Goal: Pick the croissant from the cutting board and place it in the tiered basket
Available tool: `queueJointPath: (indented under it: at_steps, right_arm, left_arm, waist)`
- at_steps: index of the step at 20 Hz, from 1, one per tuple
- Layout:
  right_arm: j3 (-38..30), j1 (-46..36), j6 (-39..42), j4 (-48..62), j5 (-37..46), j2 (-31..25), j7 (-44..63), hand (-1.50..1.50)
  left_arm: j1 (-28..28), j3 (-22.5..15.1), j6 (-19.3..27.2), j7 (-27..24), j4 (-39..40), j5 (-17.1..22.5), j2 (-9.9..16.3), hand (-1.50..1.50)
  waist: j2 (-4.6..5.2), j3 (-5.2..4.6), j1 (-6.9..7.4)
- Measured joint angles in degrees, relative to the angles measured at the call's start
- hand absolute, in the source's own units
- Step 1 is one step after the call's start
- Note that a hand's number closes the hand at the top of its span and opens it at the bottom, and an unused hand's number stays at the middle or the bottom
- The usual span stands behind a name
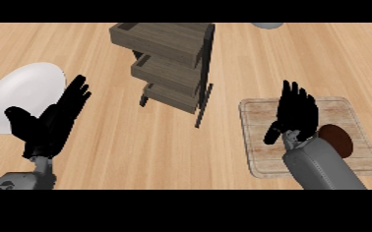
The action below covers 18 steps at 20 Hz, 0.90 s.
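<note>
while nothing sits in the tiered basket (170,64) yet, task reads as barely begun: croissant (338,138) not yet picked, lying on the cutting board (262,128) toward its right edge, partly hidden by the grey forearm. whole job left by the look of it: grasp, lift, carry left across the counter (181,147), set into one of the basket's tiers. right hand (296,112) over the middle of the board, fingers straight and pointing away, grasping nothing; croissant just beside it, to the right and nearer the board's front edge, by the wrist rather than under the palm. cannot tell if touching or merely close. probably needs shifting right and back before closing. left hand (54,118) released too, fingers up, resting near the counter's left edge, overlapping the rim of a white plate (29,86). basket standing upright at the counter's far middle, well apart from the board. grey round thing (267,25) at the far edge, cut off, unclear what.
</note>
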Motion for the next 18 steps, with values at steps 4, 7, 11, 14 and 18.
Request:
queueJointPath:
  at_steps: [4,7,11,14,18]
  right_arm:
    - [-2.2,-0.1,-0.4,3.2,3.2,1.4,-1.5,-1.50]
    - [-3.2,1.4,-2.5,5.7,6.1,1.6,-3.2,-1.50]
    - [-5.7,2.0,-4.1,7.4,8.5,0.8,-5.6,-1.50]
    - [-7.1,2.7,-4.1,7.4,10.0,1.0,-6.6,-1.50]
    - [-8.3,3.1,-2.5,9.0,9.3,2.7,-7.0,1.50]
  left_arm:
    - [0.4,0.9,-0.8,0.7,-0.8,-0.8,-0.8,0.00]
    - [-0.7,1.8,-1.3,0.7,0.3,-1.4,-1.3,0.00]
    - [-0.1,2.8,-2.5,0.8,-0.1,-1.9,-1.7,0.00]
    - [0.2,4.3,-4.1,0.8,-0.2,-1.7,-1.5,0.00]
    - [1.0,3.7,-3.6,1.1,-1.3,-3.1,-3.0,0.00]
  waist:
    - [0.01,0.01,0.08]
    - [0.03,0.02,0.04]
    - [-0.06,-0.02,0.09]
    - [-0.11,-0.04,0.09]
    - [-0.33,-0.27,0.15]
